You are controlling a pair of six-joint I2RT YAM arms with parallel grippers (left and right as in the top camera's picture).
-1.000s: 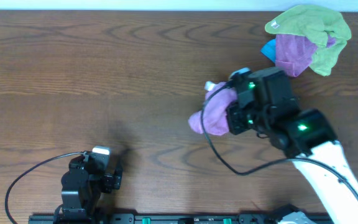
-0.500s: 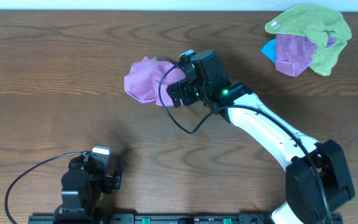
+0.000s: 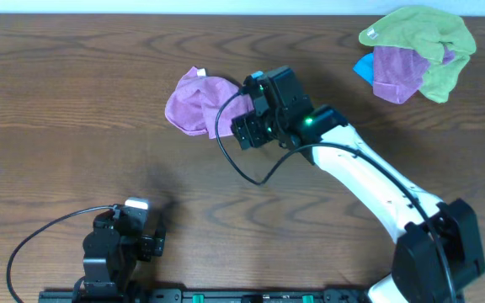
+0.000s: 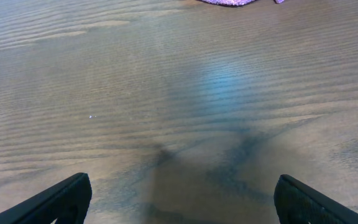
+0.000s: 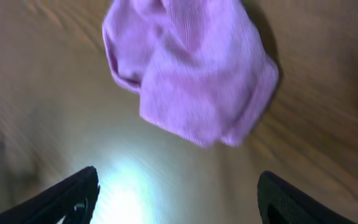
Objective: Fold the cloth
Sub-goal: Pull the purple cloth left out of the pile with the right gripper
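Crumpled purple cloth (image 3: 194, 103), long axis left-right

Top-down overhead, close wrist views, shared cloth (image 3: 194, 103)

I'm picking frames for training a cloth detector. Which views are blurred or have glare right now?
Right wrist view: smeared, the purple cloth soft-edged and the table grain lost, with a pale glare patch below the cloth. Left wrist view: grain sharp, a bluish glare patch mid-frame and a dark shadow beneath it. Overhead view: sharp, evenly lit, no obvious glare.
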